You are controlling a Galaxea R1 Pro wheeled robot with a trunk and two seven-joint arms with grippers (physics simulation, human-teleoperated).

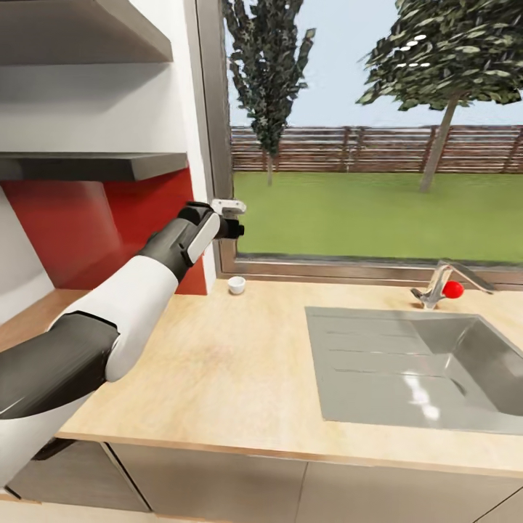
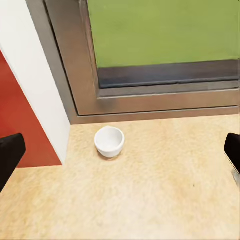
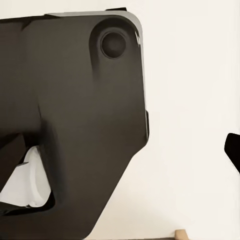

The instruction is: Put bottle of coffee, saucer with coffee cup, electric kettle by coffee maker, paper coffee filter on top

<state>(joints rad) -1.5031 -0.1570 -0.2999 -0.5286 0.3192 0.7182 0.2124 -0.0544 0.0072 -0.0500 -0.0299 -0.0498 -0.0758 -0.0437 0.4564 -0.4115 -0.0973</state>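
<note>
A small white coffee cup (image 1: 237, 285) stands upright on the light wood kitchen countertop (image 1: 218, 363), close to the window frame and the white wall corner. My left gripper (image 1: 234, 218) hovers above it, a little short of it, apart from the cup. In the left wrist view the cup (image 2: 109, 141) sits between and beyond the black fingertips (image 2: 10, 155), which stand far apart, so the gripper (image 2: 121, 152) is open and empty. The dark grey kitchen shelf (image 1: 94, 165) juts from the red wall at the left, its top out of sight. One black fingertip (image 3: 233, 152) of my right gripper stands wide by a dark robot part.
A steel sink (image 1: 414, 363) is set into the counter at the right, with a faucet (image 1: 439, 280) and red knob (image 1: 453, 289) behind it. A large window (image 1: 378, 145) runs along the back. A second shelf (image 1: 87, 29) hangs higher up.
</note>
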